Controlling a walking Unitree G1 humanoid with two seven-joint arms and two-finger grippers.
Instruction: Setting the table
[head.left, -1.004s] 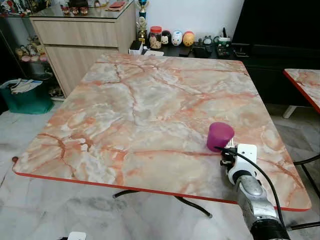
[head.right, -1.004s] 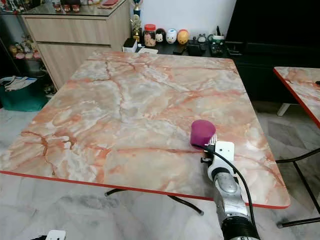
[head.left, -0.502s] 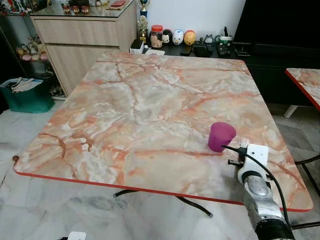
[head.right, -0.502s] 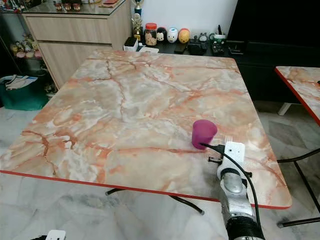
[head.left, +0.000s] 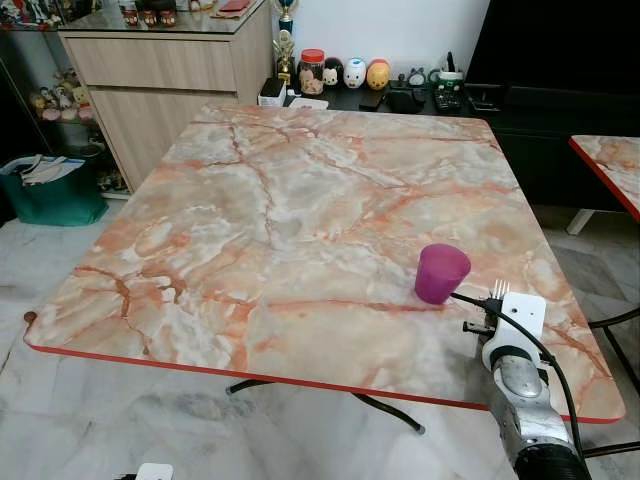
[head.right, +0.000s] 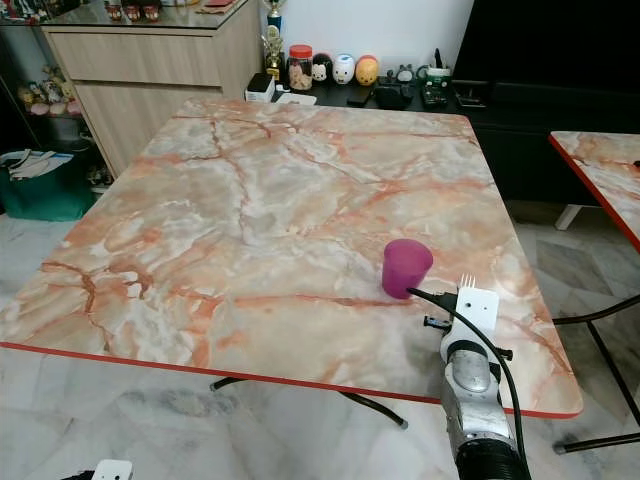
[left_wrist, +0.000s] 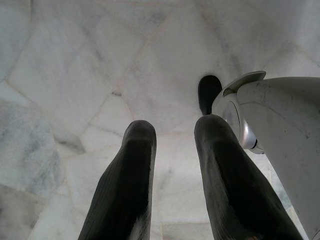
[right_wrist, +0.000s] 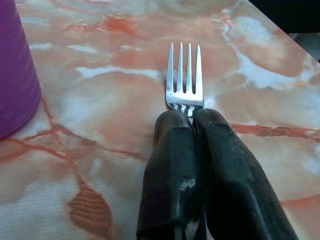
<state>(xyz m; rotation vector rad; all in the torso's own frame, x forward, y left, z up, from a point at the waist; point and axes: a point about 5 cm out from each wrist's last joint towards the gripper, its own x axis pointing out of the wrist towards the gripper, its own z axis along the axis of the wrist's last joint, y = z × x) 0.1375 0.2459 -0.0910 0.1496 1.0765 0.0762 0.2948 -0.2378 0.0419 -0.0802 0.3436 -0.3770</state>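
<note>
Fork (right_wrist: 184, 75) gripped tight between the right gripper (right_wrist: 192, 117) fingers, tines forward over the marble table (head.left: 280, 200), just right of the purple cup (head.left: 441, 273). A second earlier the gripper sat against the cup; it has since drawn back. Left gripper (left_wrist: 172, 130) hangs parted above the floor (left_wrist: 75, 65), apparently idle.
</note>
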